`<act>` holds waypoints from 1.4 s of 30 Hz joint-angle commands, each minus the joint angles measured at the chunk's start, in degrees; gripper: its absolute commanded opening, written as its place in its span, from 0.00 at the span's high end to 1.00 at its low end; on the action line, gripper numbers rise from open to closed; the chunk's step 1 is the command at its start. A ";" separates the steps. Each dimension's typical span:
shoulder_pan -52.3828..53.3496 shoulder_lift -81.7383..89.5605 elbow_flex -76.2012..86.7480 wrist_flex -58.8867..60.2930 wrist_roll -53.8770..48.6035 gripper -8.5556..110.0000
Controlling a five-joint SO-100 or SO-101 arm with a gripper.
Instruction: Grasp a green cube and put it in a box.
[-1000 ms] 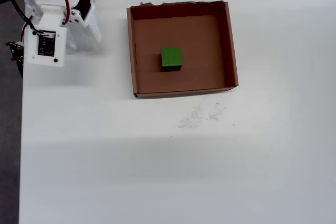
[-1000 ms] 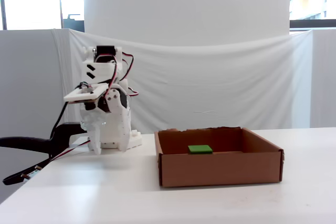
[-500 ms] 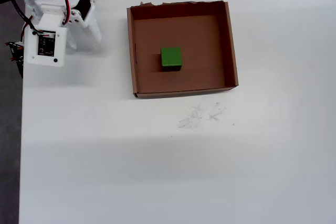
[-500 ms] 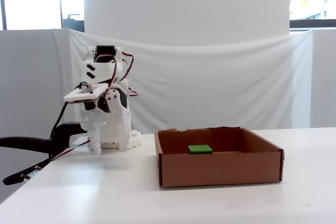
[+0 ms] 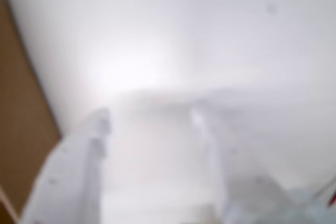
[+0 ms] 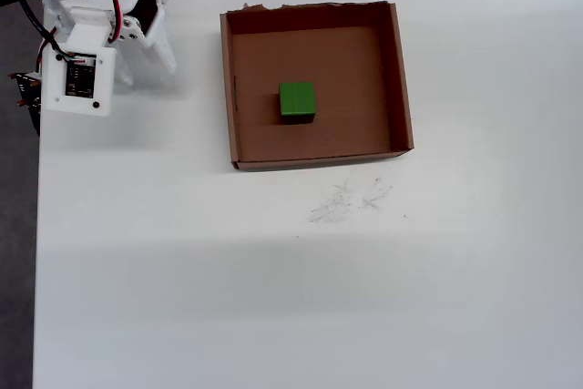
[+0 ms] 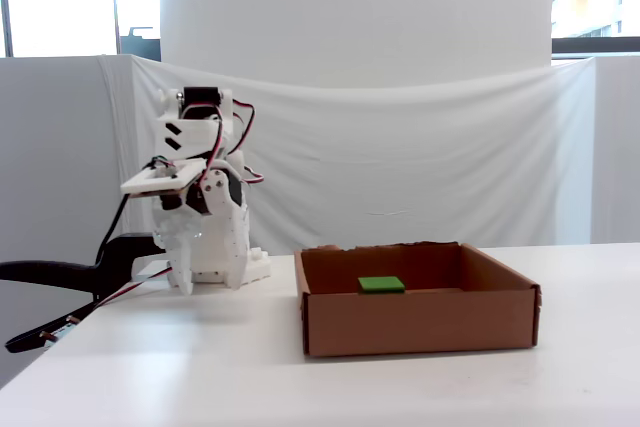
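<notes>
1. Fingers (image 5: 149,116) show up blurred in the wrist view, spread apart with nothing between them, only white desk (image 5: 236,51) beyond
2. Green cube (image 6: 297,100) sits on the floor of the box (image 6: 398,79), near the middle
3. Arm (image 7: 200,202) is folded up at the desk's left edge in the fixed view, well apart from the box

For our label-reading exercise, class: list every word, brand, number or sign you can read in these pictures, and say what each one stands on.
None: no readable text appears in any view.
The box and the green cube are plain, with no print.
The circuit board on the arm in the overhead view may carry markings, but they are too small to read.
The faint pencil-like scribbles on the table form no letters.
The wrist view is too blurred to show any writing.
</notes>
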 commanded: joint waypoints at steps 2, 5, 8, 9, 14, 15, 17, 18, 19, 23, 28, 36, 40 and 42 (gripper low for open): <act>0.44 0.44 -0.26 0.70 0.18 0.75; 0.44 0.44 -0.26 0.70 0.18 0.75; 0.44 0.44 -0.26 0.70 0.18 0.75; 0.44 0.44 -0.26 0.70 0.26 0.75; 0.44 0.44 -0.26 0.70 0.35 0.75; 0.44 0.44 -0.26 0.70 0.35 0.75; 0.44 0.44 -0.26 0.70 0.35 0.75; 0.44 0.44 -0.26 0.70 0.35 0.75; 0.44 0.44 -0.26 0.70 0.44 0.75; 0.44 0.44 -0.26 0.62 0.44 0.75; 0.44 0.44 -0.26 0.62 0.62 0.75; 0.44 0.44 -0.26 0.62 0.97 0.75; 0.44 0.44 -0.26 0.53 1.23 0.75; 0.44 0.44 -0.26 0.53 1.23 0.75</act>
